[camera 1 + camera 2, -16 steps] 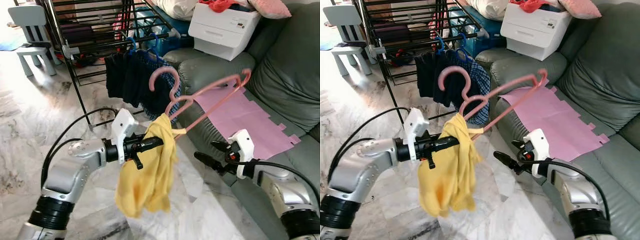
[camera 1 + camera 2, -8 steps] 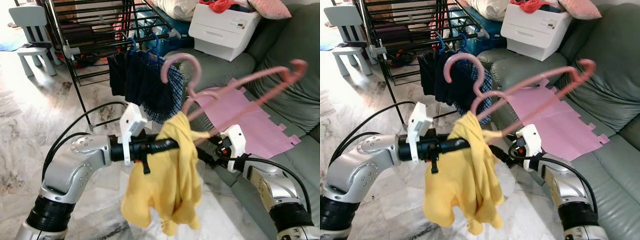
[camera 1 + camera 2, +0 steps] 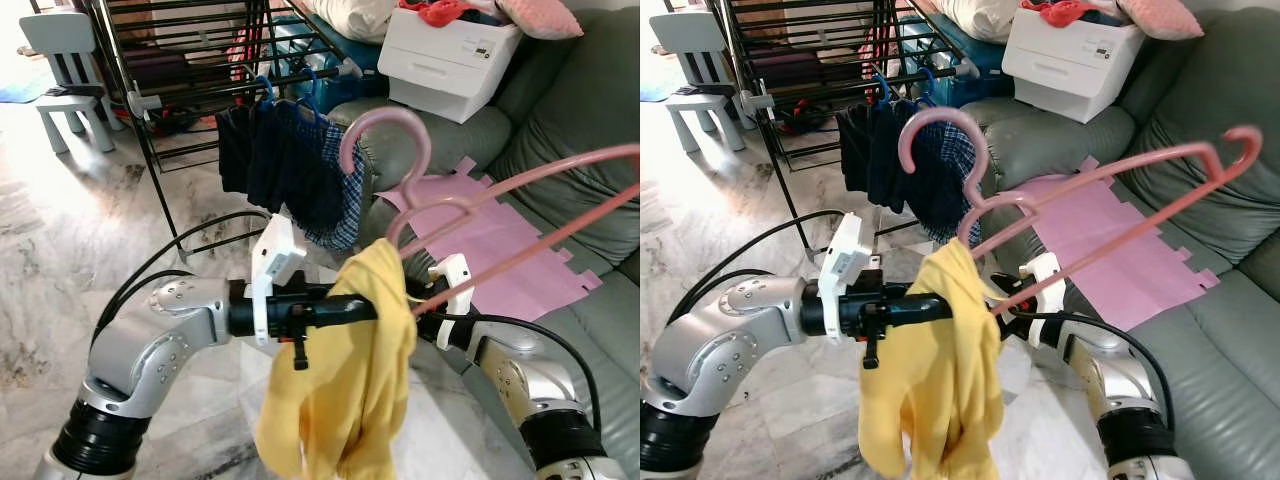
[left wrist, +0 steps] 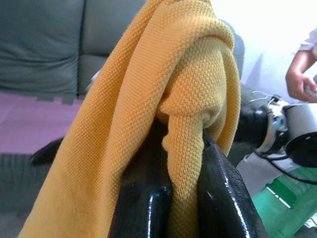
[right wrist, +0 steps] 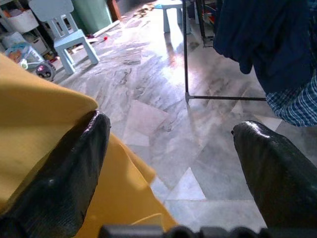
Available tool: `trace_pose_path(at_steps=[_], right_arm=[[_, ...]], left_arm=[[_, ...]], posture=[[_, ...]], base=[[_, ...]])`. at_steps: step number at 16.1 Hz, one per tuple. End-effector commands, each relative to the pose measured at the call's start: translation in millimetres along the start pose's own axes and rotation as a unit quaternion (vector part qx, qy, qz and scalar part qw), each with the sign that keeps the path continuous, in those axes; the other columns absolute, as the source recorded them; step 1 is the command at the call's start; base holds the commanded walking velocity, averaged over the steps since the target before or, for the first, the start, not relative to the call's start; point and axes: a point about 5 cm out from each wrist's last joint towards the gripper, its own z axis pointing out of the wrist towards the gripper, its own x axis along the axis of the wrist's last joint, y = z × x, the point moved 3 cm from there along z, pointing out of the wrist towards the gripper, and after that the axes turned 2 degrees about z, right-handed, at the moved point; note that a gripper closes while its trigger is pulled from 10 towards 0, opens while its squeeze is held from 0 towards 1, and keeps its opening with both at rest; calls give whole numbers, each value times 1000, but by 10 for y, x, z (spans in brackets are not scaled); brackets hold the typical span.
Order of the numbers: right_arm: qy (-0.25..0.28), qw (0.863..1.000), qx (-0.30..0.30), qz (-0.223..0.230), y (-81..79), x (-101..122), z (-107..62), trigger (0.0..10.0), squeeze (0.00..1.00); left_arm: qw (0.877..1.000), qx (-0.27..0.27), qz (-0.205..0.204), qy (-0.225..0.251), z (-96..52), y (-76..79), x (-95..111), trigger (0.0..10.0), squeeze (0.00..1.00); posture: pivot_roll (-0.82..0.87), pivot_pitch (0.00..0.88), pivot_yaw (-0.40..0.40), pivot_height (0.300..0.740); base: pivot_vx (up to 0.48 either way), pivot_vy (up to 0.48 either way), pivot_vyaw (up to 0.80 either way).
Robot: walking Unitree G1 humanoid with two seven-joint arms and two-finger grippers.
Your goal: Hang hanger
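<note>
One grey sofa (image 3: 590, 150) on the right, with one pink mat (image 3: 500, 240) on its seat and one white storage box on its arm. One black drying rack (image 3: 190, 70) stands behind, with dark clothes (image 3: 290, 160) hanging from it on two blue hangers (image 3: 262, 88). One pale child's chair (image 3: 60, 60) sits far left on the marble floor (image 3: 60, 250). One yellow shirt (image 3: 350, 390) droops from one pink hanger (image 3: 1090, 190), held up in mid-air in front of the sofa, hook upward, apart from the rack. Left gripper (image 4: 176, 198): fingers closed tight on a fold of the yellow shirt, near the hanger's neck. Right gripper (image 5: 168, 168): fingers spread wide, one finger (image 5: 59, 178) touching the shirt cloth, nothing clasped between them.
</note>
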Motion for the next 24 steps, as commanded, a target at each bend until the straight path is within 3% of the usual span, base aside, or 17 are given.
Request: trace_pose_path(at_steps=[1,2,3,5,8,10,12,16,20,24], right_arm=[[-11,1000,-12,-14,86,-5,-140,10000,0],[-14,1000,-14,-16,105,-10,-175,10000,0],[-16,1000,-12,-11,134,8,-251,10000,0],[-32,999,22,-8,73,17,-352,10000,0],[-48,998,26,-15,53,-53,-347,10000,0],[-36,999,16,-20,67,-4,-262,10000,0],[-25,999,5,-29,89,43,-228,10000,0],[1,1000,-6,-26,136,201,-229,10000,0],[2,999,49,8,-48,155,-176,10000,0],[-8,995,95,34,-195,99,-174,10000,0]], left_arm=[[999,28,23,1,-59,-85,44,10000,0],[999,39,26,-4,-78,-114,29,10000,0],[996,80,36,-7,-111,-243,-1,10000,0],[991,124,42,-7,-132,-388,-78,10000,0],[995,89,33,-2,-64,-283,-88,10000,0],[999,29,21,11,-36,-89,10,10000,0],[1000,9,20,12,-43,-27,43,10000,0],[999,35,24,-4,-100,-123,-40,10000,0],[999,31,30,8,9,-111,4,10000,0],[998,39,40,16,23,-153,60,10000,0]], posture=[[64,29,-28,740],[63,30,-27,740],[58,32,-26,740],[50,33,-25,740],[50,33,-25,740],[53,35,-25,740],[64,31,-24,740],[64,30,-22,740],[61,29,-23,740],[65,27,-20,740]], base=[[0,0,0],[0,0,0],[0,0,0],[0,0,0],[0,0,0],[0,0,0],[0,0,0],[0,0,0],[0,0,0],[0,0,0]])
